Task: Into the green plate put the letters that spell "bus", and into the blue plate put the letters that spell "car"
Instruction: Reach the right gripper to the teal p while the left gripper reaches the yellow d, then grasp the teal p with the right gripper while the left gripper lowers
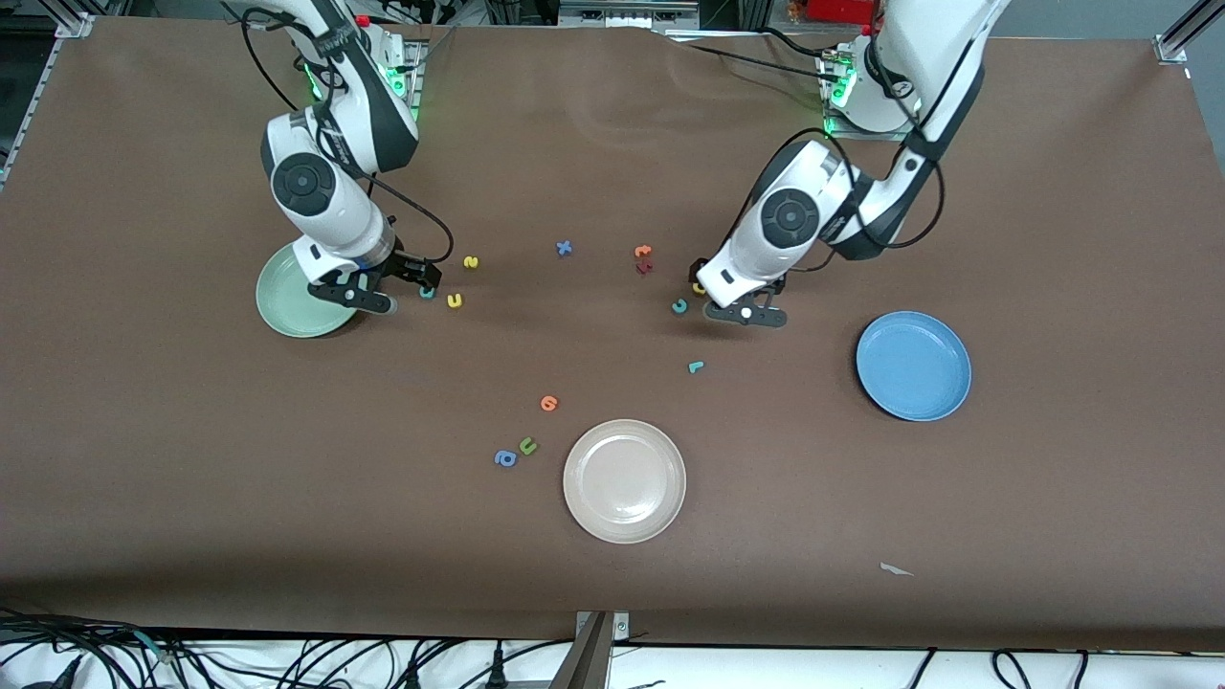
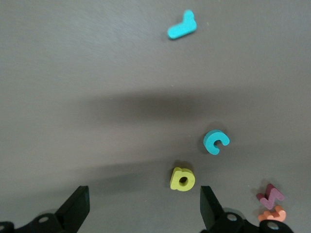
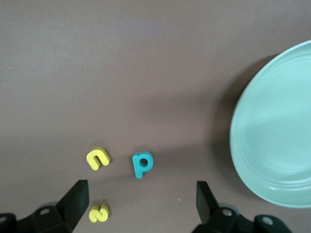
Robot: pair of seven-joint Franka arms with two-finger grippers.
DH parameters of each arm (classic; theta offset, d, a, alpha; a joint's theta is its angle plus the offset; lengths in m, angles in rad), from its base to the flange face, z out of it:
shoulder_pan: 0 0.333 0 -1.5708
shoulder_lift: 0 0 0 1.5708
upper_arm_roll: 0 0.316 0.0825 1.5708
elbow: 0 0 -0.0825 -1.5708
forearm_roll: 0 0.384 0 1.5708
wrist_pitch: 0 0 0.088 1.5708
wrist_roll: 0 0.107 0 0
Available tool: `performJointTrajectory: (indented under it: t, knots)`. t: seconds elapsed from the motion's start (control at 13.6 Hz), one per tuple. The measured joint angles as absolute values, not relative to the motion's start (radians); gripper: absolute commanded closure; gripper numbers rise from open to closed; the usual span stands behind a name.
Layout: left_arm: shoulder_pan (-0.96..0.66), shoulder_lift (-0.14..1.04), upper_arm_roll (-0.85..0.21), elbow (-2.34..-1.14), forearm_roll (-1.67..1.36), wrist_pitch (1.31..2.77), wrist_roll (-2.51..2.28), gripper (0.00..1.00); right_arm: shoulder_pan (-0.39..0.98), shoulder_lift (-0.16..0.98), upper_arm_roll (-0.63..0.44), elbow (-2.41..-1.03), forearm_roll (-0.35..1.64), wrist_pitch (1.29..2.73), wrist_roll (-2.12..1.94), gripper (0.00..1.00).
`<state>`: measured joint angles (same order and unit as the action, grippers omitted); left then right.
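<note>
My right gripper point(image 1: 390, 284) point(image 3: 141, 199) hangs open, low over the table between the green plate point(image 1: 287, 301) point(image 3: 272, 141) and three letters: a teal "b" point(image 1: 427, 292) point(image 3: 142, 164), a yellow "u" point(image 1: 455, 300) point(image 3: 97, 158) and a yellow "s" point(image 1: 471, 261) point(image 3: 99, 213). My left gripper point(image 1: 724, 297) point(image 2: 143, 206) is open too, low over a yellow "a" point(image 1: 699, 287) point(image 2: 182, 179), which sits close to one finger. A teal "c" point(image 1: 679, 306) point(image 2: 215, 141) lies beside it. A teal "r" point(image 1: 696, 366) point(image 2: 182, 27) lies nearer the front camera. The blue plate point(image 1: 913, 365) holds nothing.
A beige plate point(image 1: 624, 480) stands near the front edge. Beside it lie an orange letter point(image 1: 548, 403), a green "u" point(image 1: 527, 446) and a blue "a" point(image 1: 504, 458). Mid-table lie a blue "x" point(image 1: 564, 248), an orange letter point(image 1: 643, 252) point(image 2: 272, 213) and a maroon one point(image 1: 644, 267) point(image 2: 270, 196).
</note>
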<state>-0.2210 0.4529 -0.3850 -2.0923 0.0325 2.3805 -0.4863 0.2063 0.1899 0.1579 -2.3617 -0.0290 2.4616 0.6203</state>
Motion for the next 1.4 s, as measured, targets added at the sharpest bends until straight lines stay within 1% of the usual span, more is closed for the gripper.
performJointTrajectory:
  t: [0.15, 0.22, 0.37, 0.52, 0.59, 0.66, 0.74, 0.88, 1.11, 1.33, 1.4]
  knots:
    - [-0.245, 0.479, -0.385, -2.079, 0.036, 2.381, -0.487, 0.0, 0.206, 0.234, 0.158, -2.396, -0.029, 2.559, 0.62, 0.06]
    - [-0.255, 0.486, -0.386, -2.074, 0.036, 2.381, -0.49, 0.0, 0.206, 0.256, 0.158, -2.408, -0.029, 2.599, 0.621, 0.13]
    - [-0.263, 0.496, -0.385, -2.069, 0.036, 2.381, -0.491, 0.0, 0.206, 0.292, 0.158, -2.418, -0.029, 2.649, 0.621, 0.19]
    - [-0.273, 0.506, -0.386, -2.069, 0.037, 2.395, -0.491, 0.01, 0.206, 0.31, 0.158, -2.419, -0.029, 2.664, 0.621, 0.29]
    - [-0.28, 0.514, -0.386, -2.069, 0.044, 2.404, -0.491, 0.03, 0.206, 0.312, 0.158, -2.419, -0.029, 2.664, 0.621, 0.35]
    - [-0.286, 0.52, -0.386, -2.069, 0.061, 2.411, -0.493, 0.04, 0.206, 0.313, 0.158, -2.419, -0.029, 2.664, 0.621, 0.38]
    - [-0.29, 0.525, -0.386, -2.069, 0.075, 2.414, -0.5, 0.04, 0.206, 0.314, 0.158, -2.419, -0.029, 2.664, 0.621, 0.45]
    - [-0.297, 0.526, -0.386, -2.069, 0.084, 2.424, -0.503, 0.03, 0.206, 0.316, 0.158, -2.42, -0.029, 2.664, 0.621, 0.5]
    - [-0.306, 0.527, -0.386, -2.082, 0.185, 2.469, -0.579, 0.04, 0.206, 0.319, 0.159, -2.42, -0.029, 2.664, 0.621, 0.51]
    - [-0.317, 0.528, -0.388, -2.122, 0.253, 2.52, -0.649, 0.04, 0.206, 0.322, 0.16, -2.421, -0.029, 2.664, 0.621, 0.9]
    - [-0.317, 0.528, -0.388, -2.13, 0.254, 2.524, -0.651, 0.07, 0.206, 0.32, 0.161, -2.42, -0.029, 2.665, 0.621, 0.98]
